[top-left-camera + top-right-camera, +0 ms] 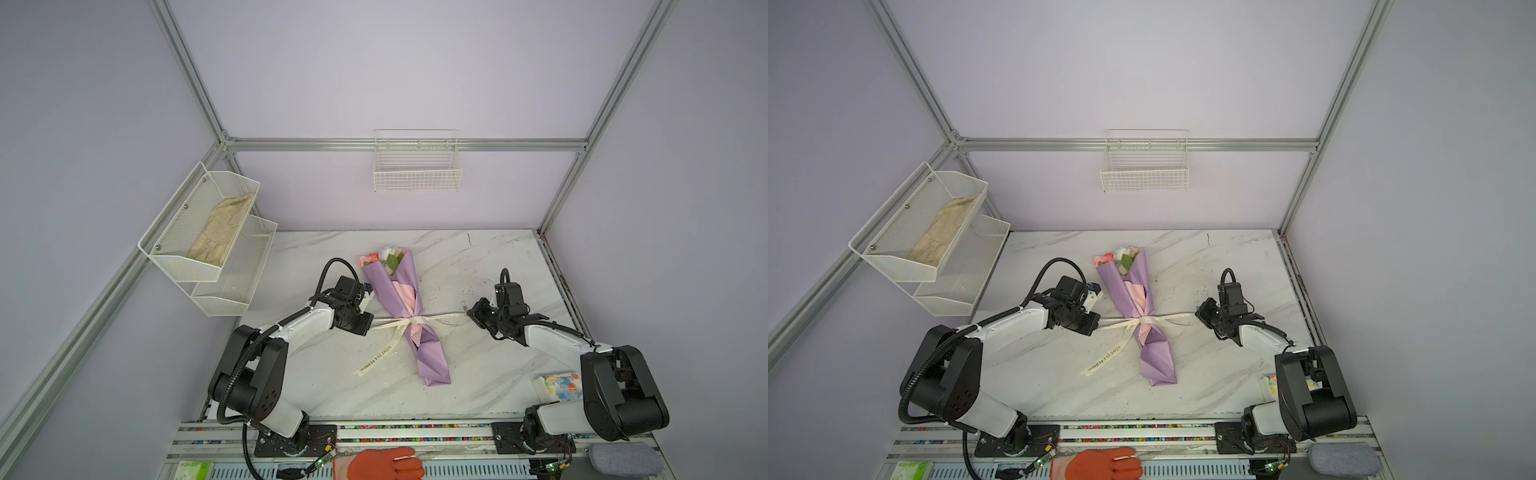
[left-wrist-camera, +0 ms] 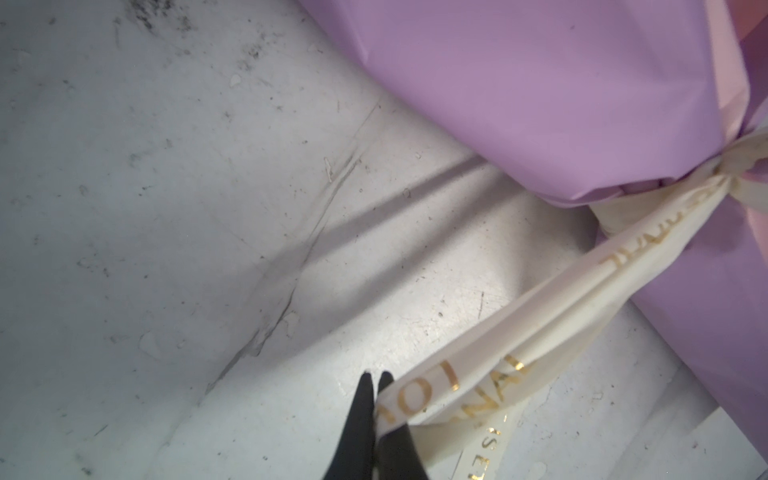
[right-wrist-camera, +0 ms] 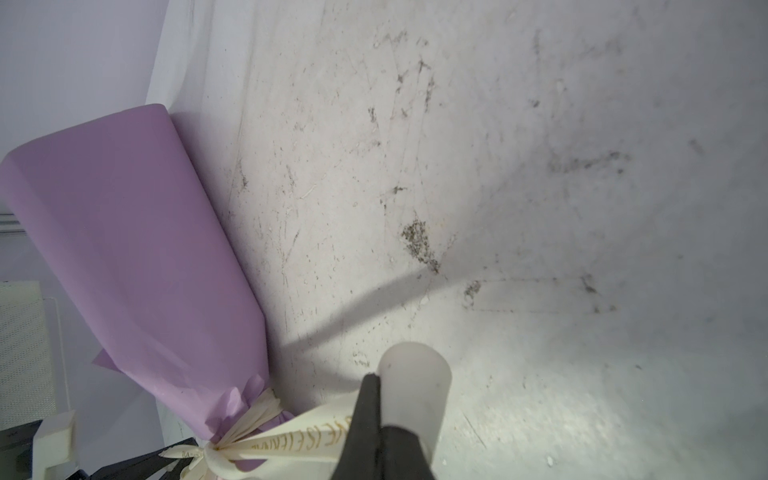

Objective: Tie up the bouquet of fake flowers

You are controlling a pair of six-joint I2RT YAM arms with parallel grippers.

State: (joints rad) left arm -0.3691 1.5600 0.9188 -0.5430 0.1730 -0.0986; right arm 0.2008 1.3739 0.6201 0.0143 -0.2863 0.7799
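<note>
The bouquet (image 1: 392, 291) (image 1: 1125, 286) lies along the middle of the marble table, wrapped in lilac paper (image 2: 540, 83) (image 3: 145, 249) with a pink inner face. The fake flowers (image 1: 384, 255) (image 1: 1119, 255) show at its far end. A cream gold-lettered ribbon (image 1: 413, 322) (image 1: 1144, 322) is knotted round its waist and stretches taut to both sides. My left gripper (image 1: 369, 323) (image 1: 1098, 322) (image 2: 375, 376) is shut on the ribbon (image 2: 540, 316) left of the bouquet. My right gripper (image 1: 468, 313) (image 1: 1196, 314) (image 3: 374, 378) is shut on the ribbon (image 3: 307, 436) on the right side.
A loose ribbon tail (image 1: 376, 359) trails toward the front left. White mesh shelves (image 1: 208, 232) holding a beige cloth hang on the left wall, and a wire basket (image 1: 417, 166) on the back wall. A colourful box (image 1: 559, 386) stands by the right arm. An orange-gloved hand (image 1: 382, 463) rests at the front rail.
</note>
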